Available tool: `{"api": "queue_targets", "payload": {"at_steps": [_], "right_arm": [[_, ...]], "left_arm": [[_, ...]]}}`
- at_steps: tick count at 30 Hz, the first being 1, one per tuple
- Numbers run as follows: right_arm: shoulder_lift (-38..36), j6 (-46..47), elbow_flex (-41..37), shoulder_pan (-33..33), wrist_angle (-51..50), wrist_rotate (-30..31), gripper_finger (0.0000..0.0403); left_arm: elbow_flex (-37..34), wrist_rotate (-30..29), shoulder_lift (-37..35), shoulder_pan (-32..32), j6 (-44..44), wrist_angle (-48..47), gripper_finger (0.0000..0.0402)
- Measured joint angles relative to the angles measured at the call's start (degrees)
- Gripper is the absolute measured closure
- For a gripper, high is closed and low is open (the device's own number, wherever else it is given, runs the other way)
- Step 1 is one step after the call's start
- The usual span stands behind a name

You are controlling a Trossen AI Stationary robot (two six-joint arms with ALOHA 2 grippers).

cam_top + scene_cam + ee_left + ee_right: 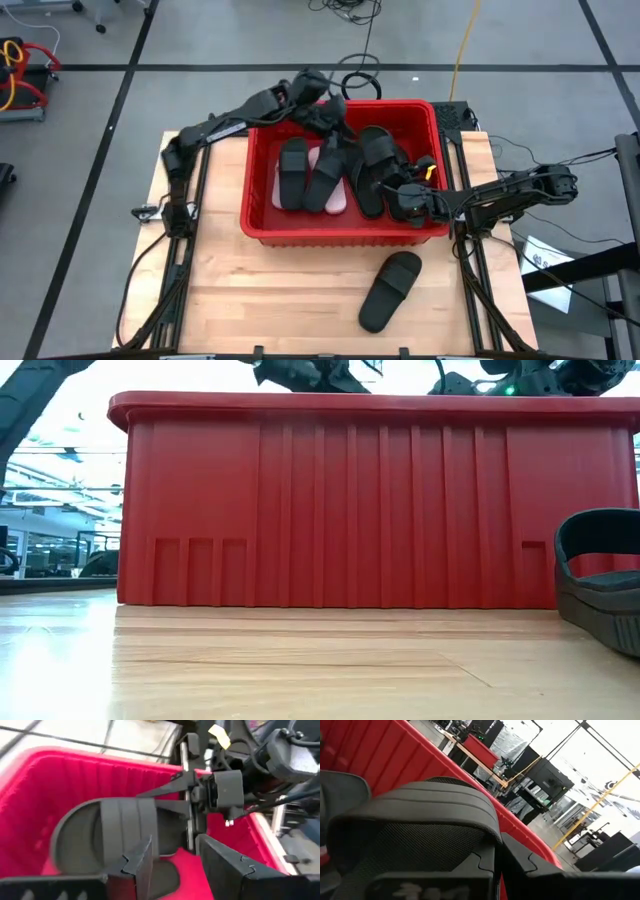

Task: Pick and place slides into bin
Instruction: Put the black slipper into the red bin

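1. While reaching over the far rim of the bin, hanging above the black slides inside: left gripper, fingers spread with open space between them.
2. Reaching in over the right wall: right gripper, down among the slides, fingers closed on the strap of a black slide, one on each side of it.
3. Lying inside the bin: several black slides and two pale pink slides partly covered by them.
4. Resting alone on the wooden table, in front of the bin towards its right end and apart from the wall: one black slide.
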Motion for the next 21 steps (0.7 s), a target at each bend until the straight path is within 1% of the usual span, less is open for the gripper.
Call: {"api": "queue_targets", "payload": {"at_steps": [4,7,9,11,13,17,21], "right_arm": [[0.0,-2.7,0.0,0.0,0.1,0.0,0.0399],[0.0,-3.3,0.0,0.0,1.5,0.0,0.0399],[0.0,-3.3,0.0,0.0,3.4,-0.2,0.0399],[0.0,-3.4,0.0,0.0,5.5,-2.5,0.0399],[0.0,-3.8,0.0,0.0,7.1,-6.2,0.0399],[0.0,-4.0,0.0,0.0,7.6,-11.8,0.0399],[0.0,-5.3,0.0,0.0,8.7,-11.8,0.0399]], "left_arm": [[4.2,4.9,4.8,2.7,1.4,-1.5,0.0243],[4.2,7.9,6.2,4.8,1.9,-1.0,0.0243],[4.2,8.9,7.2,5.8,2.8,-1.0,0.0243],[4.0,8.8,8.3,6.5,3.1,-1.0,0.0243],[4.0,9.6,8.9,6.9,3.9,-0.3,0.0243],[4.0,14.4,9.1,7.5,5.1,-0.1,0.0243],[4.0,14.8,9.1,7.5,5.4,-0.5,0.0243]]}}
